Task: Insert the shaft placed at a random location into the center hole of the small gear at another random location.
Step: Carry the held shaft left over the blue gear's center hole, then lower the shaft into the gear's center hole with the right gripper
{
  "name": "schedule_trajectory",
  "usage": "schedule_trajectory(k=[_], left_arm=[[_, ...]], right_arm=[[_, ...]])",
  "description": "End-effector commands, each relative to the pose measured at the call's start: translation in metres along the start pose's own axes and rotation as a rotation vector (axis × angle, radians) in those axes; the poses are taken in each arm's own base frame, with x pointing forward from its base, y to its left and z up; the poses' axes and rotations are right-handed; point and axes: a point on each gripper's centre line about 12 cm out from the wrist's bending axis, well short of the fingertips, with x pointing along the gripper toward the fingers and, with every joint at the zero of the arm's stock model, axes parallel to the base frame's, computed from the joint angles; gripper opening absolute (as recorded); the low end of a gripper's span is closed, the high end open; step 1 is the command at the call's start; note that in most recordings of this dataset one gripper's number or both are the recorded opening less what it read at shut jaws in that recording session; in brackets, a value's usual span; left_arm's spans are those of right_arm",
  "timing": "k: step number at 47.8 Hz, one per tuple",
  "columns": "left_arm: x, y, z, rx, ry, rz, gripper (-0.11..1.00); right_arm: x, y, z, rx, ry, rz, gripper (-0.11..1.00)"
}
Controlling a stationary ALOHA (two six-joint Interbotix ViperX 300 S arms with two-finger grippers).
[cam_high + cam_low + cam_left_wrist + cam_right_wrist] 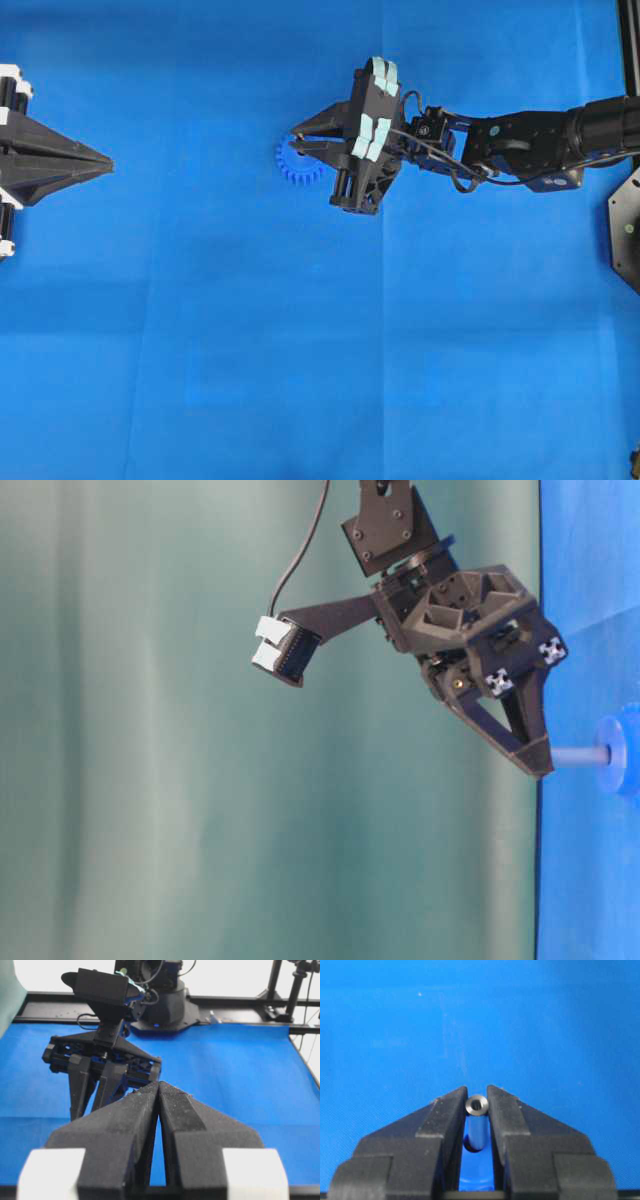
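- R gripper: fingers nearly together, pinching the shaft between the tips. Wrist cam shows the pin's grey hollow end level w/ the fingertips, body running down between them.
- Table-level view (frame is turned sideways, cloth at the right edge): R gripper tip meets one end of the shaft; other end sits at the hub of the small gear. Shaft stands square to the cloth. Looks pale blue-grey here.
- Center hole: partly visible, rest covered by shaft + fingers. Can't tell how deep the pin sits.
- Small gear from overhead: blue, toothed rim shows below and left of the R fingertips, rest hidden under them. Lies flat on cloth, a little left of mid-frame, upper half.
- L gripper: fingers pressed together, nothing between them. Parked at far left edge, well apart from gear. Its wrist cam confirms tips touching; R arm's gripper seen beyond them.
- Surface: blue cloth over whole table, faint fold creases.
- Room: green-grey backdrop behind table in the table-level view; black frame rails at far edge of cloth, bright white beyond.
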Motion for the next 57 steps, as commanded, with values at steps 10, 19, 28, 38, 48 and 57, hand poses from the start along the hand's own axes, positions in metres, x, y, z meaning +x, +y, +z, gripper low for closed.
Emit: schedule_trajectory(k=[10,19,28,38,48,57], left_arm=[[0.001,0.000,0.005,0.000,-0.014,-0.001,0.00],[0.001,0.000,0.005,0.000,-0.014,-0.001,0.00],[0.001,0.000,0.004,0.000,-0.012,-0.001,0.00],[0.001,0.000,0.004,0.001,-0.012,-0.001,0.00],[0.001,0.000,0.004,0.000,-0.012,-0.002,0.00],[0.001,0.000,0.004,0.000,-0.011,-0.002,0.00]], right_arm=[[-0.018,0.005,0.036,-0.003,-0.099,0.015,0.03],[-0.017,0.006,0.031,-0.005,-0.079,0.018,0.03],[-0.004,0.005,0.014,-0.006,-0.036,0.011,0.03],[0.006,0.003,-0.002,-0.004,0.004,0.005,0.03],[0.006,0.003,-0.003,-0.003,0.001,0.004,0.03],[0.010,0.003,-0.009,-0.001,0.010,0.002,0.03]])
